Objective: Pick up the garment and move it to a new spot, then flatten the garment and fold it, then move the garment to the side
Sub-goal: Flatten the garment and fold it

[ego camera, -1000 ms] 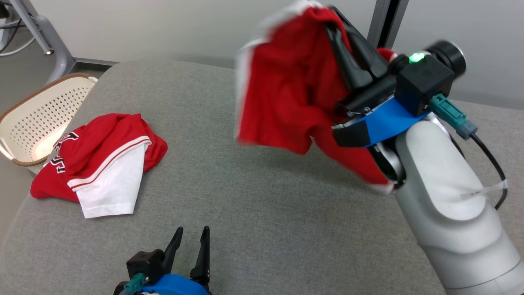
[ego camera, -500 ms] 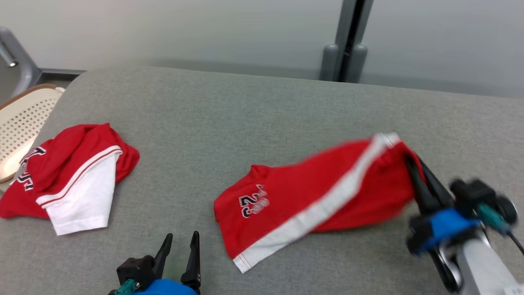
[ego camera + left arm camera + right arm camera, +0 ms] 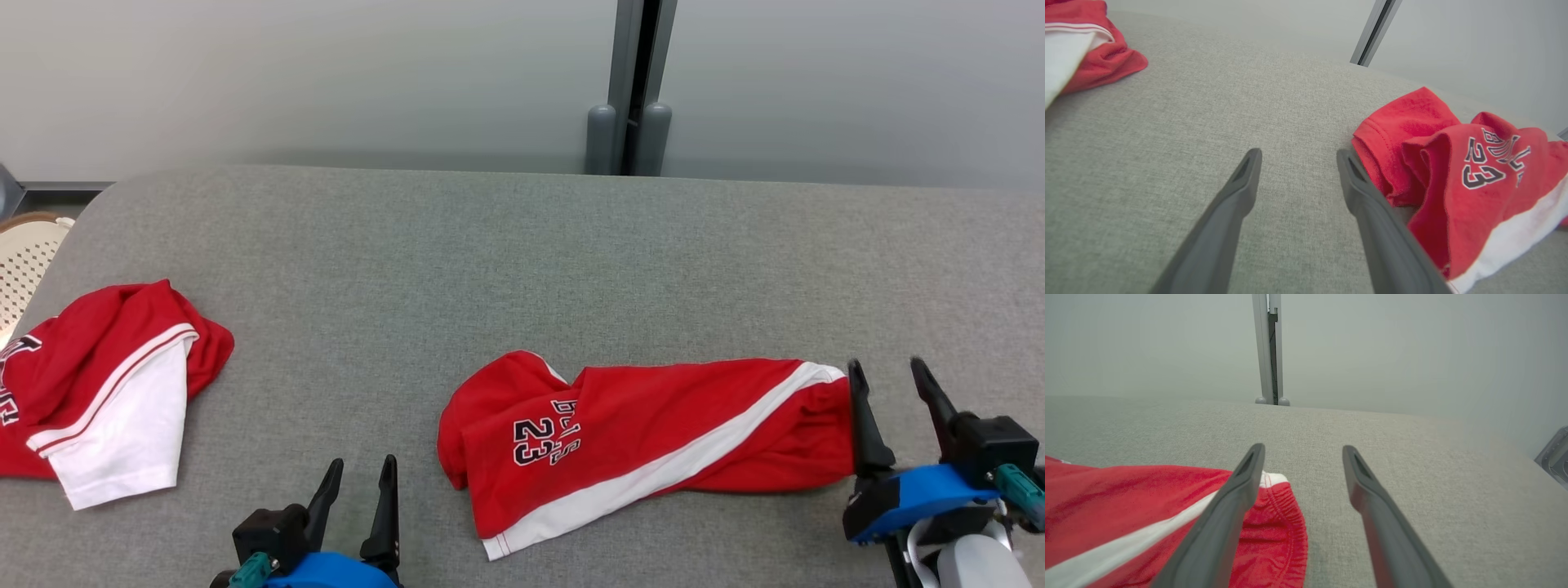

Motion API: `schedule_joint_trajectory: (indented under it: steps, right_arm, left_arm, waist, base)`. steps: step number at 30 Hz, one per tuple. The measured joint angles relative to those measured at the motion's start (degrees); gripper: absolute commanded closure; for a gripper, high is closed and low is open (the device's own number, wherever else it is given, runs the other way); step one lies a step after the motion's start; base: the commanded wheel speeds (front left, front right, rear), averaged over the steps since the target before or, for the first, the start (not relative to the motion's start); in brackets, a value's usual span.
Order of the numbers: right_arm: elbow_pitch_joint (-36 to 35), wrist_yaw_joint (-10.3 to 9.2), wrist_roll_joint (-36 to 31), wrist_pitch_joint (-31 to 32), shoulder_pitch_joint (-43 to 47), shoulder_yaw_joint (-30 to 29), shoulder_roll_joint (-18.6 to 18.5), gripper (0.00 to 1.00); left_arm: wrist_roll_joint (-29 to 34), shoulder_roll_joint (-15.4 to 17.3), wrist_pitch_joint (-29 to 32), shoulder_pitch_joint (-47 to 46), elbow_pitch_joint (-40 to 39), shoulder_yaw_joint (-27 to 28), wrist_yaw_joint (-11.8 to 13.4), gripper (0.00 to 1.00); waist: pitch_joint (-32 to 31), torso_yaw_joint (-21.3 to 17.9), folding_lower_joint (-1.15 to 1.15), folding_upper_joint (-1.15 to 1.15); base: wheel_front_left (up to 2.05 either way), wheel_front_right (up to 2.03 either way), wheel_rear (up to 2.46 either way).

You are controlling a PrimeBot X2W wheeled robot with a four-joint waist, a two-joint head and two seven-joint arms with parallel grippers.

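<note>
Rests low over a grey woven table cover [image 3: 490, 261], coarse and matte in weave: the right gripper [image 3: 885, 364], its two long dark tapered fingers spread wide apart with nothing between them. Just off that gripper's left finger, and lying flat on the cover: the garment [image 3: 645, 433], its gathered elastic waistband [image 3: 1286, 522] nearest the finger; touching it or only beside it, cannot tell. Stretches away leftward from there as a long, narrow shape, ending just off the right finger of the left gripper [image 3: 363, 462], likewise parted and empty. Soft red knit shorts by the look, fine-ribbed at the hems, with a broad white stripe [image 3: 653, 478] running slantwise along the length and a dark number 23 [image 3: 535, 431] outlined in white under curved lettering. Bunched and doubled over at the leg end beside the left gripper, smoother toward the waistband. Well off to the left of the left gripper: a second garment [image 3: 106, 384], red with a white panel, crumpled in a heap. Beyond it, at the far edge: a pale perforated basket [image 3: 24, 253]. Straight ahead past the cover: a grey upright post [image 3: 629, 90].
</note>
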Motion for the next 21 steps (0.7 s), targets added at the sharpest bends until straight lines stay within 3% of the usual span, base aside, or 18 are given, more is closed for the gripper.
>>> schedule_joint_trajectory:
  steps: [7,10,15,21]
  right_arm:
    - [-13.7,0.01,-1.1,0.0,2.4,2.9,2.2,0.00]
    - [-13.5,0.01,-1.2,0.0,3.6,5.3,2.6,0.00]
    - [-6.5,0.01,-1.6,0.0,4.8,6.7,2.8,0.00]
    - [-5.5,0.01,-1.3,0.0,4.3,7.1,2.8,0.00]
  left_arm:
    - [2.1,0.0,0.0,0.0,-1.9,1.5,0.0,0.00]
    - [2.8,0.0,0.0,0.2,-2.5,2.3,0.9,0.00]
    - [3.5,0.0,0.0,0.9,-2.8,2.3,1.0,0.00]
    - [2.1,0.0,0.0,1.0,-2.8,0.6,0.7,0.00]
  waist:
    - [-0.8,-0.6,0.00,0.00]
    - [-1.2,-0.7,0.00,0.00]
    - [-1.8,-0.7,0.01,0.00]
    - [-1.5,-0.7,0.01,0.00]
  base:
    - [0.00,0.00,0.00]
    - [0.00,0.00,0.00]
    - [0.00,0.00,0.00]
    - [0.00,0.00,0.00]
